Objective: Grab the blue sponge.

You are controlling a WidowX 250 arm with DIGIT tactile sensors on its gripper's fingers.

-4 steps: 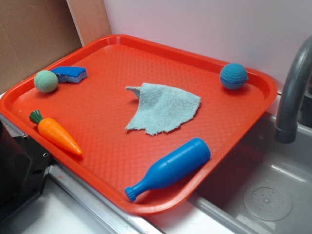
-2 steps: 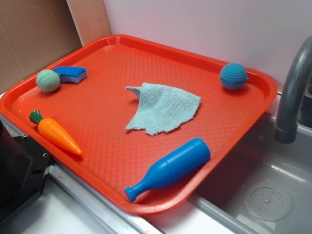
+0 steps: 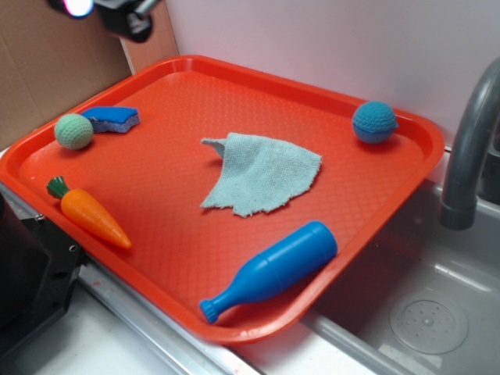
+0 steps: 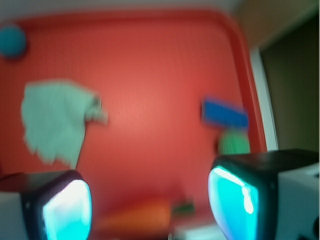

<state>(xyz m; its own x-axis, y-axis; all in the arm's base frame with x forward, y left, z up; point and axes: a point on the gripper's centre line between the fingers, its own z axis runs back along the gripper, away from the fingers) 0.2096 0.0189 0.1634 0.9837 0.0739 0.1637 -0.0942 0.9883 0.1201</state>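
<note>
Exterior view first: the red tray (image 3: 164, 269) fills the counter beside the sink (image 3: 426, 312), and the blue sponge (image 3: 114, 118) lies flat near the tray's far-left corner, touching or just beside the green ball (image 3: 73, 130), which sits on its near-left side. Only a dark piece of the robot arm (image 3: 129, 16) pokes in at the top-left edge of the picture, high above that corner. Along the left rim lies the toy carrot (image 3: 92, 216), leaves pointing toward the ball. The pale teal cloth (image 3: 262, 173) is crumpled at mid-tray, the blue knitted ball (image 3: 373, 122) rests by the far-right rim, and the blue plastic bottle (image 3: 272, 269) lies on its side at the near edge, neck pointing toward the near rim.

Over to the wrist view, blurred: the gripper (image 4: 150, 202) has its two fingers (image 4: 65, 210) wide apart at the bottom of the picture, nothing between them, tray surface showing through the gap. The sponge (image 4: 225, 114) appears as a blue bar right of centre, the green ball (image 4: 233, 142) just below it, close above the right finger. The cloth (image 4: 55, 122) sits to the left.
</note>
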